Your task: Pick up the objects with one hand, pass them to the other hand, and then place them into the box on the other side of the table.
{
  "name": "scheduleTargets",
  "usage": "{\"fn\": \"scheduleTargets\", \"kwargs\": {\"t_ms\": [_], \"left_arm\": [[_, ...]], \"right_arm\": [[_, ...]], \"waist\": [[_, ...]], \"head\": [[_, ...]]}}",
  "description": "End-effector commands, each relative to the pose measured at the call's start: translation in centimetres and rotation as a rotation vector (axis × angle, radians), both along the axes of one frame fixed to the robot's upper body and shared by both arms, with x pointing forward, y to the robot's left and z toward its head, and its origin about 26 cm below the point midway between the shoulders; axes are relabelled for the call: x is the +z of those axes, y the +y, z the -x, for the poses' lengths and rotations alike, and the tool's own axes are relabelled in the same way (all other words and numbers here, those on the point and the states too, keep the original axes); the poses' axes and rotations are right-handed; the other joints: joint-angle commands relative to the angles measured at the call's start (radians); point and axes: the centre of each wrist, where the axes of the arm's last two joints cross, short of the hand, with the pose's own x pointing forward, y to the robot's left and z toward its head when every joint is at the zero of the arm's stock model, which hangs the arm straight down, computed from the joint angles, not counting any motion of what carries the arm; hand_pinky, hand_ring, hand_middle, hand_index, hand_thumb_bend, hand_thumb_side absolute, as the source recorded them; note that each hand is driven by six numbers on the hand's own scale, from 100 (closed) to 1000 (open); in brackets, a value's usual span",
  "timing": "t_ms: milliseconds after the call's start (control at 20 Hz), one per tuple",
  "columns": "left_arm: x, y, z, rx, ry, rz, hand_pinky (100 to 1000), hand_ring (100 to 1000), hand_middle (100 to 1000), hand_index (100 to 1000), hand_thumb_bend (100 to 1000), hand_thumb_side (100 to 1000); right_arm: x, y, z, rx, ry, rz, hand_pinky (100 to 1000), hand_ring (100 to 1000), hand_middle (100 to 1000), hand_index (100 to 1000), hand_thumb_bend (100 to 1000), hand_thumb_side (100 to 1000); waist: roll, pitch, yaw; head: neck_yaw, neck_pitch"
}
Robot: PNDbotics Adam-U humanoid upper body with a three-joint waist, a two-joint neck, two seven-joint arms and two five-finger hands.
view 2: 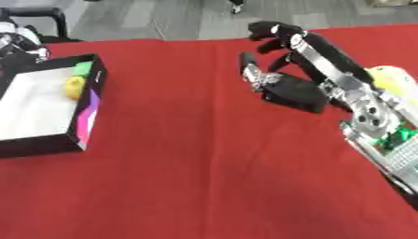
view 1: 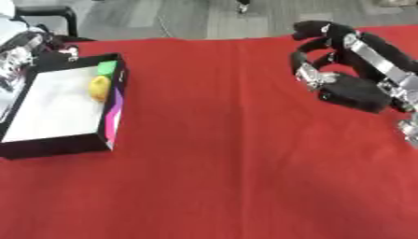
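**A:** So where's this one at? The right hand (view 2: 290, 91) is hanging over the far right part of the table (view 1: 245, 163), fingers (view 2: 263, 30) curled partway like a claw, and I can't see anything in them.

**B:** Yeah, looks empty to me too. The box (view 1: 114, 128) sits at the far left edge of the table, and there's already a yellow thing (view 1: 99, 87) and a green block (view 1: 107, 68) inside, up in its far right corner.

**A:** Left hand?

**B:** Only some metal bits show at the far left corner behind the box. Can't tell what its fingers are doing.

**A:** So between rounds, I guess? Two items dropped off, right hand heading for the next pickup.

**B:** That's my read. There's something yellow (view 2: 392, 81) at the right edge of the table, mostly hidden behind the arm. If that's the next one, the hand needs to swing toward that edge and get around it before any handoff.
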Motion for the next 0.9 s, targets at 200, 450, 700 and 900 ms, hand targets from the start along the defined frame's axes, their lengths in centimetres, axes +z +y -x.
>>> {"fn": "scheduleTargets", "kwargs": {"t_ms": [200, 450, 700, 900], "left_arm": [[3.2, -0.4, 1.0, -0.051, -0.19, 0.111, 799, 806, 659, 756, 100, 615], [3.4, -0.9, 1.7, -0.095, -0.315, 0.249, 790, 801, 633, 725, 100, 613], [3.7, -1.7, 2.4, -0.129, -0.391, 0.342, 775, 803, 634, 715, 100, 648], [4.2, -2.6, 3.3, -0.183, -0.436, 0.405, 770, 797, 621, 703, 100, 658]], "right_arm": [[1.5, -1.9, 0.1, -0.053, -0.076, 0.004, 689, 835, 815, 882, 100, 531], [2.3, -4.3, 0.0, -0.11, -0.131, 0.044, 713, 846, 819, 881, 100, 531], [3.7, -7.5, 0.3, -0.155, -0.147, 0.12, 735, 864, 836, 886, 100, 532], [4.6, -9.9, 0.7, -0.175, -0.064, 0.176, 760, 886, 862, 894, 100, 556]], "waist": [[-0.01, -0.009, -0.005], [-0.014, -0.01, -0.019], [-0.017, -0.007, -0.026], [-0.019, -0.001, -0.025]], "head": [[-0.075, -0.001], [-0.111, -0.003], [-0.134, -0.007], [-0.151, -0.014]]}}
